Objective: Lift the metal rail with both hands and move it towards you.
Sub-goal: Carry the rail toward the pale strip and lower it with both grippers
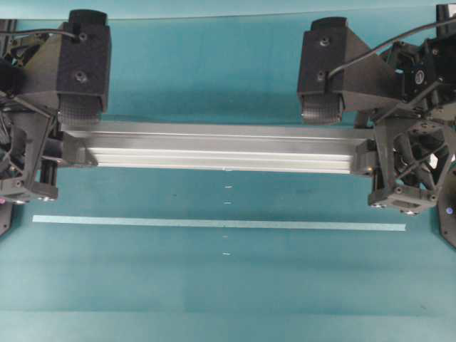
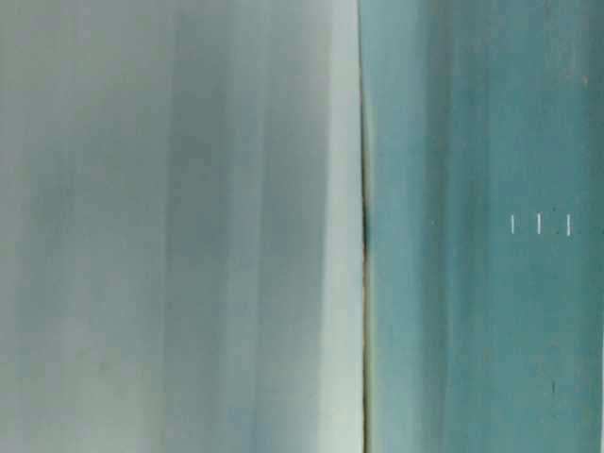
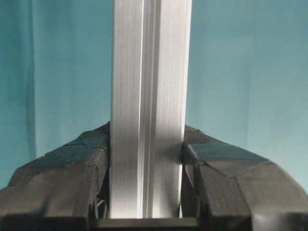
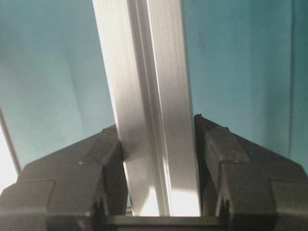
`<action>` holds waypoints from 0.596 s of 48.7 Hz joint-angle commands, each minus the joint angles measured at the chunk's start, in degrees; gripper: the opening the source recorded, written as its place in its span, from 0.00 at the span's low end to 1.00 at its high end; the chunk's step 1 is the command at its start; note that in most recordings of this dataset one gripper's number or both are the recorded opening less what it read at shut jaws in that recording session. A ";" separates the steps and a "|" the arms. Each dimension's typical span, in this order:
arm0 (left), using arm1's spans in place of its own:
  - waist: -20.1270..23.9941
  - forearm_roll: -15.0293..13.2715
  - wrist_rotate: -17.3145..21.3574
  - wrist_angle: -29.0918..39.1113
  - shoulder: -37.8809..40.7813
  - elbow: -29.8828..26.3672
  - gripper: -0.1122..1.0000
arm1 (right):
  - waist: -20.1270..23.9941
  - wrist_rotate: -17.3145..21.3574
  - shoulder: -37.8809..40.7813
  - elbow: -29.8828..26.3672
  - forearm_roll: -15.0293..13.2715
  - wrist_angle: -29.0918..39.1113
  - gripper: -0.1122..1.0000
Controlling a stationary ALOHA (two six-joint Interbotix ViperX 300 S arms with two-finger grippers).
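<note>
My left pincer and right pincer point down, each clamped on one end of the metal rail, held level across the bench's far half.

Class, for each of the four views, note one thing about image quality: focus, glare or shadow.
Overhead: sharp; the metal rail gleams. Table-level: a featureless blur beside teal. Left wrist: the rail is crisp, the black fingers soft at their edges. Right wrist: a bright patch low on the rail, white glare at the bottom-left corner.
</note>
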 commanded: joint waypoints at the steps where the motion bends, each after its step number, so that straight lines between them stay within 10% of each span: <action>1: -0.18 0.18 -0.97 -0.26 -0.44 -1.93 0.36 | -0.70 2.64 -0.35 -1.23 -0.18 -0.35 0.44; 29: 0.62 0.18 -0.70 -14.06 -0.09 20.30 0.36 | -1.32 0.35 -0.53 21.45 -1.93 -15.56 0.44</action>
